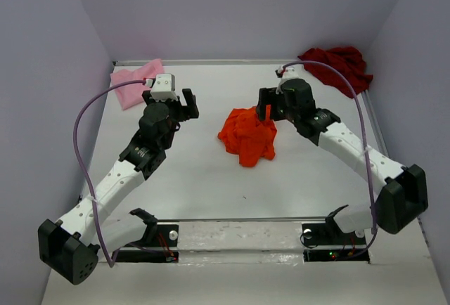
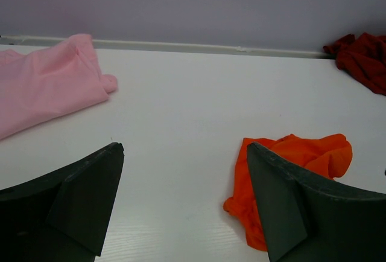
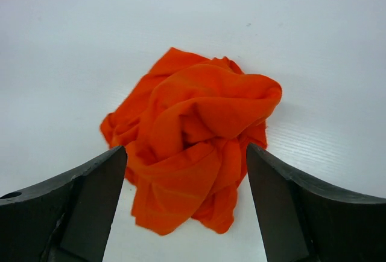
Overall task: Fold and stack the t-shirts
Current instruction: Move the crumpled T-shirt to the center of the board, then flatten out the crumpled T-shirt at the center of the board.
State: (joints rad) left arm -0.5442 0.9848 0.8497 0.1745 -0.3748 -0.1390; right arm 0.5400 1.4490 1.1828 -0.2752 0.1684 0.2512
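The bright orange t-shirt (image 1: 246, 136) lies crumpled in a heap at the table's middle; it fills the right wrist view (image 3: 193, 141) and shows at the right of the left wrist view (image 2: 301, 159). The light pink t-shirt (image 1: 133, 81) lies at the far left corner, also in the left wrist view (image 2: 45, 84). The dark red t-shirt (image 1: 337, 67) is bunched at the far right corner, its edge in the left wrist view (image 2: 365, 60). My right gripper (image 1: 264, 107) is open and empty, just above the orange heap's far right side. My left gripper (image 1: 181, 105) is open and empty, left of the heap.
The white table (image 1: 211, 185) is walled by purple panels at the back and sides. Purple cables loop from both arms. The arm bases (image 1: 239, 238) sit at the near edge.
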